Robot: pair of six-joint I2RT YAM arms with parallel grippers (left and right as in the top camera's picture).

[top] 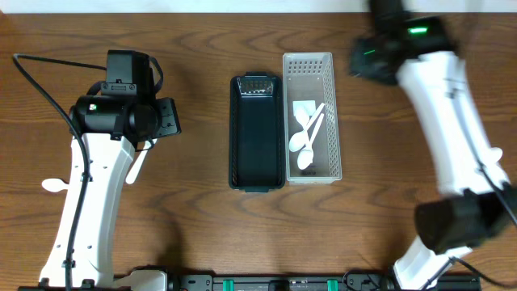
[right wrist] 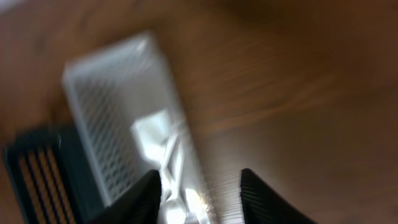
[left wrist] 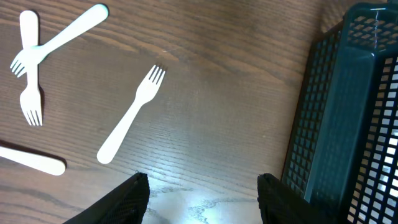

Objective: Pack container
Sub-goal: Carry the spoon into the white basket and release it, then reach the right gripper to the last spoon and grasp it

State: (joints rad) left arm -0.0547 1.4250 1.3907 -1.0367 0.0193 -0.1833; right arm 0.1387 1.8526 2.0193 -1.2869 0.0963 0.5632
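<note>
The left gripper [left wrist: 202,196] is hanging wide and empty over the table [left wrist: 217,93], with white forks [left wrist: 132,112] lying at its ten o'clock and the dark basket [left wrist: 348,124] at three o'clock. The right gripper [right wrist: 199,186], blurred, is gaping with nothing held near the one o'clock corner of the white basket [top: 311,69], where spoons [top: 305,139] are lying.

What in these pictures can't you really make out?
Overhead: the left arm covers most of the forks lying under it.
Left wrist: one white utensil is cut off by the left edge; fork or spoon, unclear.
Right wrist: blur smears the spoons in the white basket, so they cannot be counted there.
</note>
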